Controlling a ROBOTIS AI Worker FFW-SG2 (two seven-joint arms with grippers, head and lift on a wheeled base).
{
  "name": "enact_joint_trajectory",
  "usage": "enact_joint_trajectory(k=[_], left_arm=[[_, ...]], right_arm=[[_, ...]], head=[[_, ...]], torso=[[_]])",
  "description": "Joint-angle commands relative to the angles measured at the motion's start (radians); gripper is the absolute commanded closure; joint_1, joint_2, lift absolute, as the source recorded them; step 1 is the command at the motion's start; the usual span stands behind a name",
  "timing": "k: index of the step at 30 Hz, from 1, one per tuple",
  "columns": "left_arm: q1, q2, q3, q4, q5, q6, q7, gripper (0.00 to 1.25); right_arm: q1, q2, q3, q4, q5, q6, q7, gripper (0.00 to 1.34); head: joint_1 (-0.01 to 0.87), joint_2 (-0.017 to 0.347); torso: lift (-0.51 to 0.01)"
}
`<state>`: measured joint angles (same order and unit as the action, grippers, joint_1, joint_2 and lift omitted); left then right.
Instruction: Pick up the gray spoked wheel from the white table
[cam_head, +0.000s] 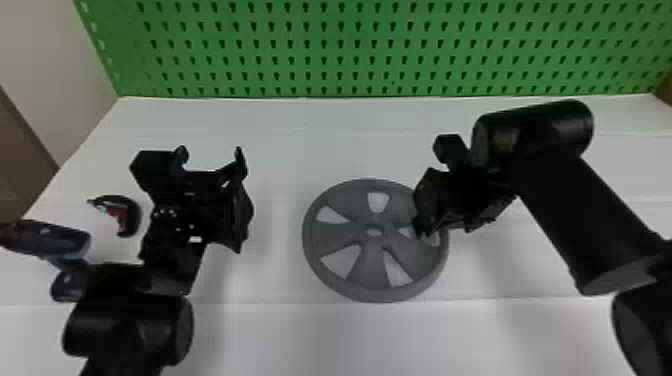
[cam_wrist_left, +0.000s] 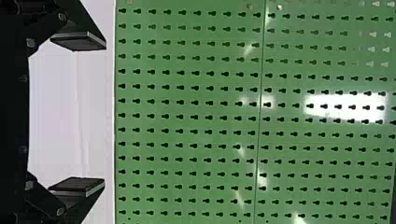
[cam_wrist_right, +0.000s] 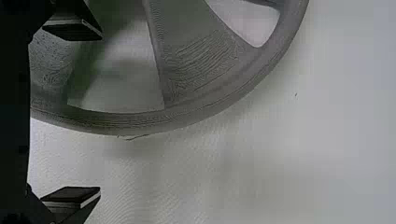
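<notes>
The right claw (cam_head: 446, 231) is held with its two flat black fingers well apart, above the right side of the gray spoked wheel (cam_head: 370, 270), and nothing is clamped between them. In the head view the wheel is seen whole in outline, laid flat on the white table (cam_head: 275, 330) between the two arms, with part of its right side covered by that claw. In the right wrist view the gap between the fingers of the right claw (cam_wrist_right: 100, 112) is laid open: a stretch of rim is seen beyond it, with one finger set over the spoked side and the other over the white surface outside the rim. Whether the wheel is touched by either finger cannot be told. The left claw (cam_head: 211, 157) is held over the table, to the left of the wheel and apart from it. In the left wrist view its fingers are seen spread wide, with nothing gripped, and the green perforated board (cam_head: 350, 42) is faced, bright reflections being shown on its surface. By the head view, that board is placed upright along the far edge of the table. There, too, a small curved dark object with a red part (cam_head: 131, 215) is seen just left of the left arm, and a dark blue and black tool (cam_head: 60, 240) is partly hidden by the same arm, nearer the table's left side.
</notes>
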<state>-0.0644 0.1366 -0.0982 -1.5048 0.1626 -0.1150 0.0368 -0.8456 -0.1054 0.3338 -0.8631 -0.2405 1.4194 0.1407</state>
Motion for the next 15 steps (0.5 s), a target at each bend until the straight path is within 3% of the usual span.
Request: enact_joint_trajectory(k=[1, 6, 12, 15], left_arm=[[0.0, 0.0, 0.0, 0.0, 0.0, 0.0, 0.0, 0.24], [0.0, 0.0, 0.0, 0.0, 0.0, 0.0, 0.0, 0.24], [0.0, 0.0, 0.002, 0.0, 0.0, 0.0, 0.0, 0.24], [0.0, 0.0, 0.002, 0.0, 0.0, 0.0, 0.0, 0.24]], right_arm=[[0.0, 0.0, -0.001, 0.001, 0.001, -0.005, 0.002, 0.13], [0.0, 0.0, -0.002, 0.001, 0.009, -0.008, 0.003, 0.16], [0.0, -0.002, 0.004, 0.007, 0.012, -0.008, 0.008, 0.5], [0.0, -0.002, 0.005, 0.009, 0.017, -0.008, 0.011, 0.53]], head=[[0.77, 0.044], [0.77, 0.044], [0.77, 0.044], [0.77, 0.044]], torso=[[-0.098], [-0.098], [-0.098], [-0.098]])
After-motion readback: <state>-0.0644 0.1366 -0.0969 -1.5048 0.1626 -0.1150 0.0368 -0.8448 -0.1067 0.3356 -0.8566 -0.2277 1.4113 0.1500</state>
